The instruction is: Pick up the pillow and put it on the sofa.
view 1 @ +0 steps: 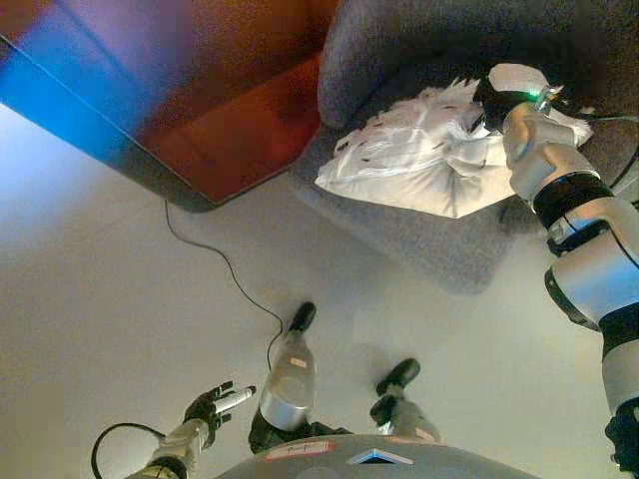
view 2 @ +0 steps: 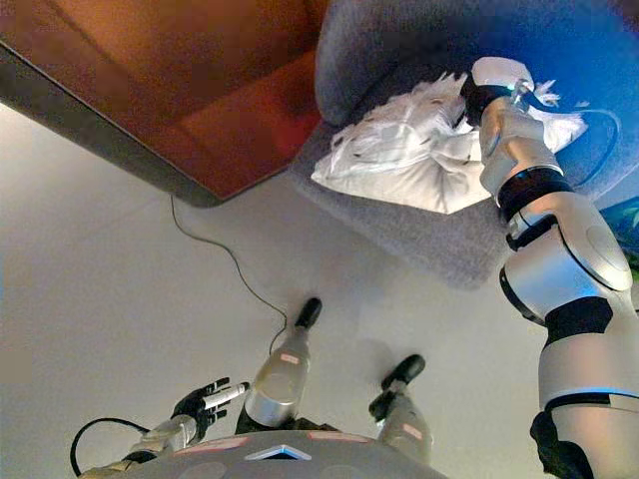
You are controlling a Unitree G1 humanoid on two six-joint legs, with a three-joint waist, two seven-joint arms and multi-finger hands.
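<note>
Left eye view: pillow (view 1: 424, 155), white with dark flecks, lies on grey sofa (view 1: 419, 239) seat, against curved backrest. Right hand (view 1: 496, 100) at pillow's top edge, fingers buried in fabric; grip cannot be told. Left hand (view 1: 215, 404) low over pale floor (view 1: 100, 279), fingers straight, holding nothing.

Right eye view: same layout. Reddish-brown panel (view 2: 180, 90) just left of sofa.

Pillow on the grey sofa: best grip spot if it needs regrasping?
Probably the near left corner of the white pillow, coming from the sofa's open front edge. That corner lies on the seat, unblocked, while the right hand covers the far end.
</note>
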